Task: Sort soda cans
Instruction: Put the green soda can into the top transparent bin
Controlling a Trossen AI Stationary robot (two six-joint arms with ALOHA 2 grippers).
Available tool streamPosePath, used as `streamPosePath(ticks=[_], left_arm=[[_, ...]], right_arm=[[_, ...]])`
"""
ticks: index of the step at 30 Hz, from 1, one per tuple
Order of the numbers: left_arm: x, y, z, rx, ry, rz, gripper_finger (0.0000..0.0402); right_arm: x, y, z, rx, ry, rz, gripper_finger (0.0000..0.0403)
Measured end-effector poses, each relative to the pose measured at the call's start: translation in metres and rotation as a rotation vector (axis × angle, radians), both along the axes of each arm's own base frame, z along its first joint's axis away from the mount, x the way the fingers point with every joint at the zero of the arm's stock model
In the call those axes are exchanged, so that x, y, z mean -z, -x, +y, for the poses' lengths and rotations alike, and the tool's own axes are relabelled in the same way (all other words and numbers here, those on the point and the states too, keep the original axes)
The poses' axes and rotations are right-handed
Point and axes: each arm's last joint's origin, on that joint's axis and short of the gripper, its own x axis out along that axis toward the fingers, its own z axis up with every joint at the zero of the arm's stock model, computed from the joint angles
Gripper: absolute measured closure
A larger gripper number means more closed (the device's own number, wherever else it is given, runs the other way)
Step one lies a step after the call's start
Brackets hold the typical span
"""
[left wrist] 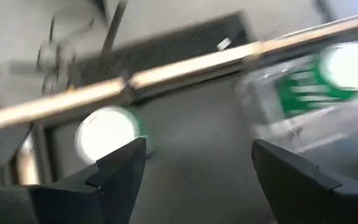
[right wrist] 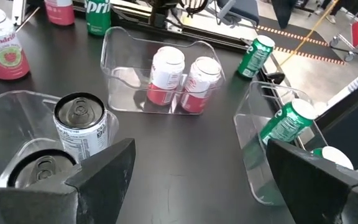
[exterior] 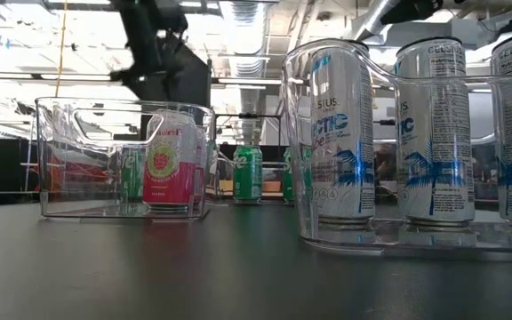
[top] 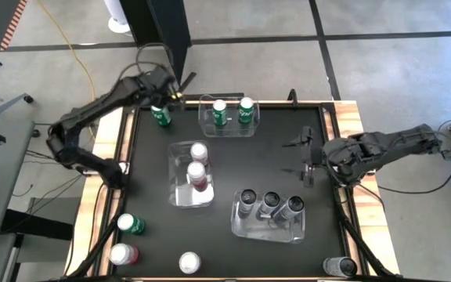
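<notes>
My left gripper (top: 169, 95) hangs open over the table's far left corner, just beyond a loose green soda can (top: 161, 115) that stands upright on the mat. In the left wrist view that can (left wrist: 107, 132) shows past one fingertip, not between the fingers (left wrist: 197, 149). Two green cans (top: 219, 112) stand in the far clear bin (top: 229, 129). Two red-pink cans (top: 197, 172) stand in the middle bin, and three silver cans (top: 270, 204) in the near-right bin. My right gripper (top: 304, 157) waits open at the right, holding nothing (right wrist: 199, 149).
Loose cans stand along the near edge: a green one (top: 131, 225), a red-pink one (top: 122, 254), another red-pink one (top: 189, 262) and a silver one (top: 339, 267). A wooden frame (top: 108, 157) borders the black mat. Bare mat lies between the bins.
</notes>
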Motion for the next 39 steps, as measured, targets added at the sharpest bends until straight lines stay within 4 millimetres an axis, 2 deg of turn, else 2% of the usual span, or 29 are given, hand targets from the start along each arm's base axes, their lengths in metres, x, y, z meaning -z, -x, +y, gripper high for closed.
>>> streamPosePath(ticks=[3,7,16,29,39], left_arm=[[0.015,0.012,0.022,-0.067,0.056,0.030,0.0100],[0.024,0.019,0.039,-0.106,0.068,0.063,0.0076],[0.045,0.029,0.051,-0.159,0.203,0.149,0.0006],[0.074,0.026,0.079,-0.204,0.242,0.171,0.0002],[0.116,0.022,0.095,-0.168,0.366,0.206,0.0002]], right_arm=[[0.001,-0.004,0.004,-0.021,0.014,0.004,0.0023],[0.006,-0.013,0.010,-0.054,0.035,0.026,0.0023],[0.022,-0.033,0.022,-0.093,0.084,0.114,0.0023],[0.038,-0.056,0.030,-0.099,0.106,0.163,0.0023],[0.037,-0.056,0.030,-0.095,0.099,0.160,0.0023]])
